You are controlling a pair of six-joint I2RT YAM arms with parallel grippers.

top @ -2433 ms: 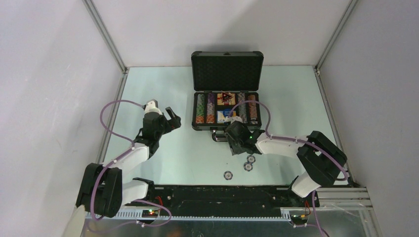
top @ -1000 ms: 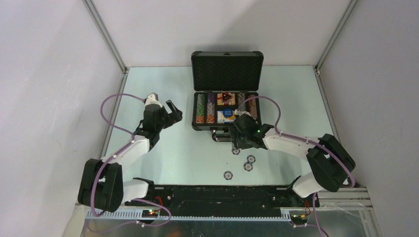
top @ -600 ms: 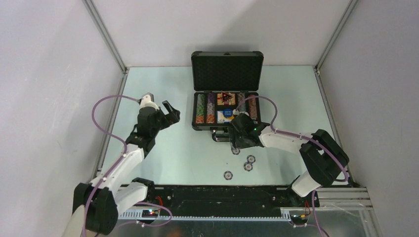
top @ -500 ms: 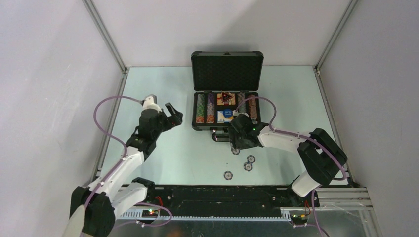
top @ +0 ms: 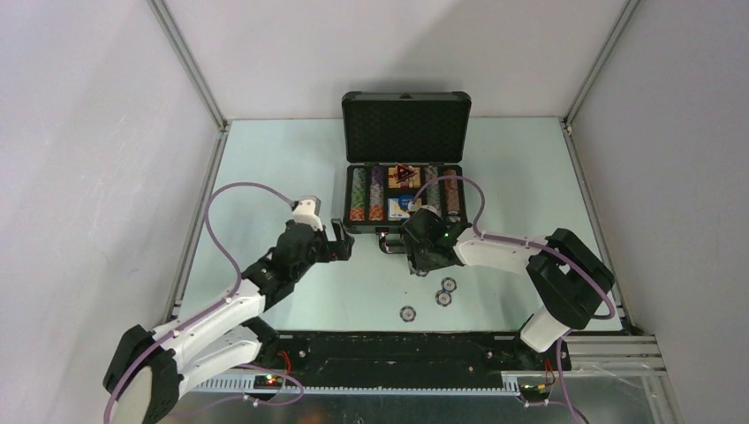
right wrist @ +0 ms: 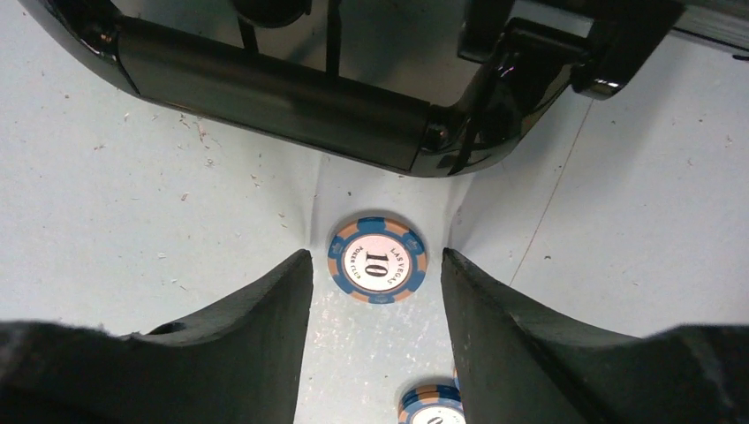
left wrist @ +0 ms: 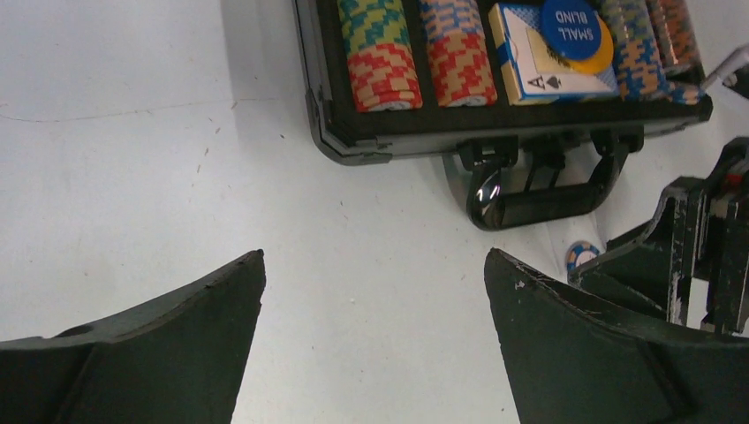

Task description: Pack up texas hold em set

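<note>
The dark briefcase [top: 370, 227] lies open, lid [top: 406, 126] upright, with rows of striped chips [left wrist: 380, 55], a card box [left wrist: 530, 57] and a blue button [left wrist: 577, 26] inside. My right gripper [top: 415, 263] is down at the table just in front of the case handle [right wrist: 274, 97]. It is open, and its fingertips straddle a blue-and-orange "10" chip [right wrist: 377, 261] without touching it. Another chip [right wrist: 430, 409] lies nearer the bases. My left gripper [top: 343, 240] is wide open and empty, above bare table in front of the case's left corner [left wrist: 353, 141].
Three loose chips lie on the table: two close together [top: 449, 284] [top: 442, 299] and one nearer the bases [top: 407, 313]. The right gripper's body [left wrist: 689, 256] stands at the right edge of the left wrist view, next to a chip [left wrist: 580, 256].
My left arm has moved a little right and toward the bases, near the case's front left corner. My right gripper has stayed in place and its jaws have widened around the chip.
</note>
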